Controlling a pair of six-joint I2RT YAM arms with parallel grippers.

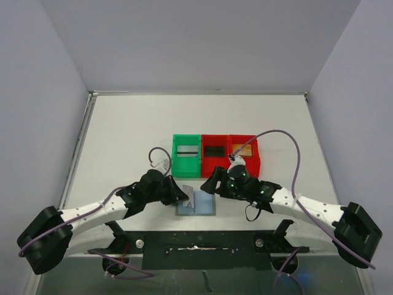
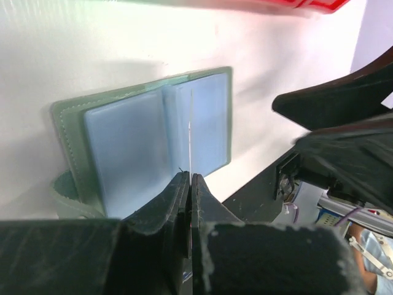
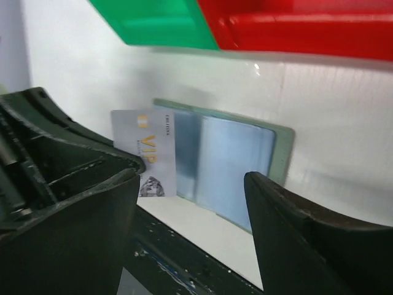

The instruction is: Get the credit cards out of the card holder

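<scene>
- While pinching the card (image 3: 144, 153) by its near edge alone, risks letting it twist or drop from the left gripper (image 2: 189, 178) — jaws pressed together on thin, slick plastic.
- Holds that card upright over the left half of the holder (image 2: 123, 147), seemingly free of the pockets; could snag a pocket lip if swung low.
- Leaves the holder lying open and flat on the table (image 1: 123, 141), just in front of the bins, with nothing pinning it; may slide or fold shut if brushed.
- Hangs the right gripper (image 3: 191, 175) just right of the holder, jaws well apart and gripping nothing; could knock the left arm, working this close.
- Cannot tell whether more cards sit in the pockets — pale panels, nothing readable through them; might end the job early on a wrong guess.
- Counts so: four cards in view, one holder with two inner panels, one green bin (image 1: 186, 169), two red bins (image 1: 215, 169), two grippers.
</scene>
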